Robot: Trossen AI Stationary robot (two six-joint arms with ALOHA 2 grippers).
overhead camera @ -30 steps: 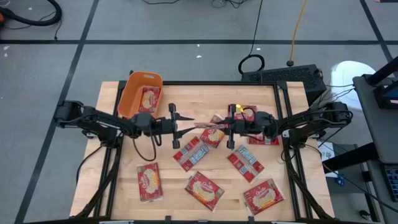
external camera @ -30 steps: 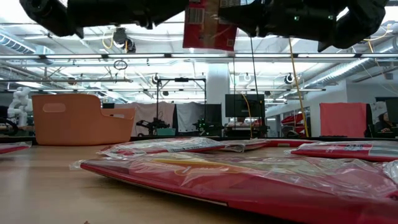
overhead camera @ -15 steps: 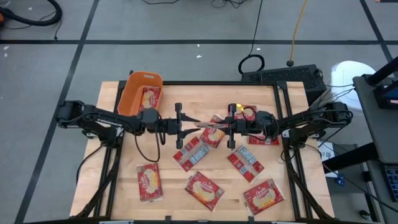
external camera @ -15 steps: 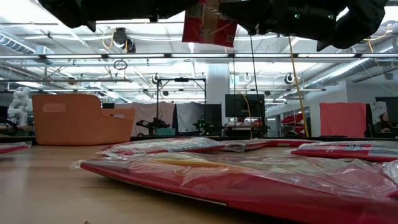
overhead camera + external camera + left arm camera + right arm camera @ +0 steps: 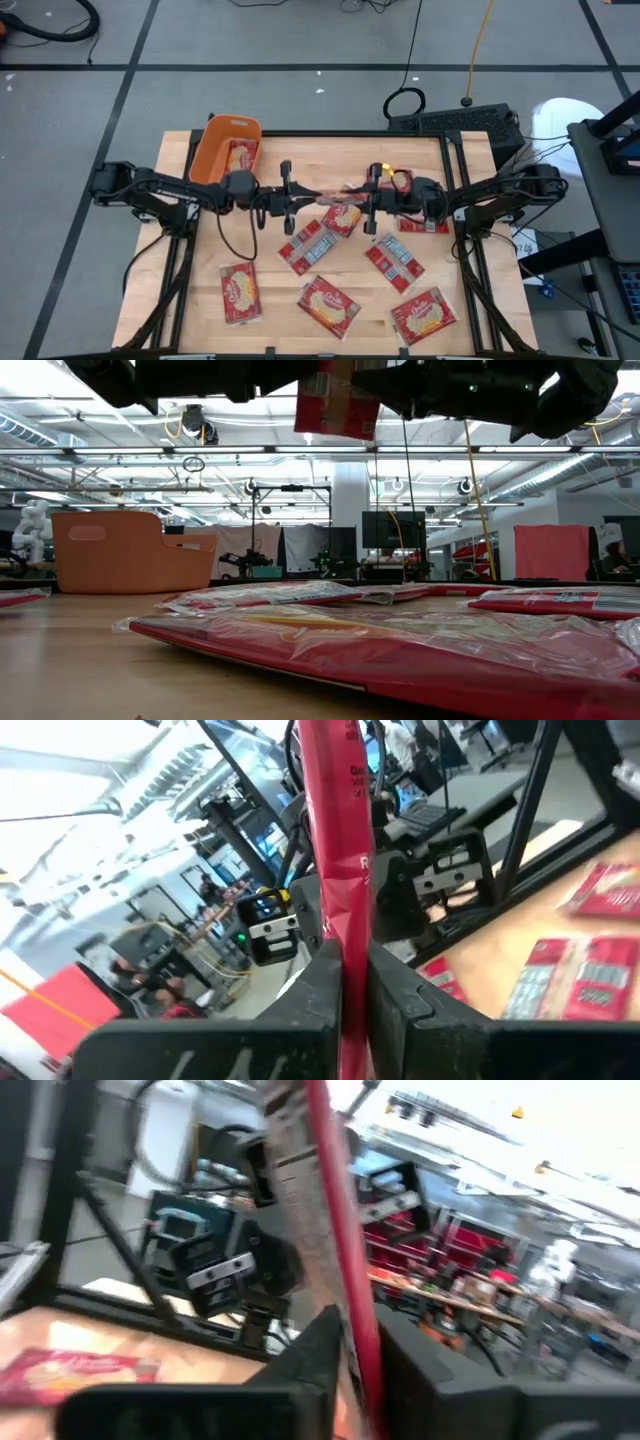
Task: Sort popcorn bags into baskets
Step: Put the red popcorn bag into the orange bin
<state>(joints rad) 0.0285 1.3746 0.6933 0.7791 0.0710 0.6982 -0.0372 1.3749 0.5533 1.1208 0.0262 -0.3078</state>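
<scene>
Red popcorn bag [image 5: 330,194] hangs mid-air, both grippers' fingers clamped on it; the right gripper [image 5: 366,197] should release fully before the left gripper [image 5: 296,195] carries it to the basket [image 5: 213,158].

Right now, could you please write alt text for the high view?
Seen from above, the left end effector and the right end effector hold one popcorn bag between them over a wooden table. Other bags lie scattered below; an orange basket holds one.
</scene>
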